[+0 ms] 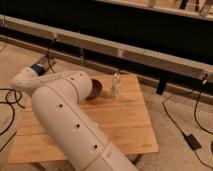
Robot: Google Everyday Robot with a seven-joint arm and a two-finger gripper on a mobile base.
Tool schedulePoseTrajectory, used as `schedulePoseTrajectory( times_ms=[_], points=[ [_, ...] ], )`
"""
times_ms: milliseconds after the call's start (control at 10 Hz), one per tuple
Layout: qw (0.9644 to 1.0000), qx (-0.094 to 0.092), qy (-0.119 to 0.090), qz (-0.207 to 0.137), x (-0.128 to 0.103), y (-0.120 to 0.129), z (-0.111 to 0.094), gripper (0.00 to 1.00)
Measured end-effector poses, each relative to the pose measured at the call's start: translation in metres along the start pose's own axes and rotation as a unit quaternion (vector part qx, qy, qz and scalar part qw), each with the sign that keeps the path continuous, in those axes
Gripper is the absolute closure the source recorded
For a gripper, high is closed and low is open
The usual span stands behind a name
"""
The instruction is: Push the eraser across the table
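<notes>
Camera view hid the small flat black rectangular eraser from me, probably behind the big white arm [60,115] lying over the light wooden plank surface [125,125]. I judged it light, stiff, easy-sliding: push low against a long edge. My pincer [88,85] sat beside the dark reddish cup [95,90]; apart or together, I couldn't tell.
</notes>
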Motion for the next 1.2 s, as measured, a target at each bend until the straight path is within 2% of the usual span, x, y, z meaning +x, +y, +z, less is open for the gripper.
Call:
schedulePoseTrajectory(
  times_ms=[200, 500, 900, 1200],
  points=[
    [0.9999, 0.008, 0.000, 0.011, 0.010, -0.008, -0.001, 0.35],
    [0.9996, 0.010, 0.003, 0.028, 0.028, -0.019, -0.002, 0.35],
    [0.9984, 0.026, 0.021, 0.047, 0.068, -0.042, 0.007, 0.35],
    [0.9972, 0.033, 0.028, 0.060, 0.088, -0.052, 0.010, 0.35]
  ],
)
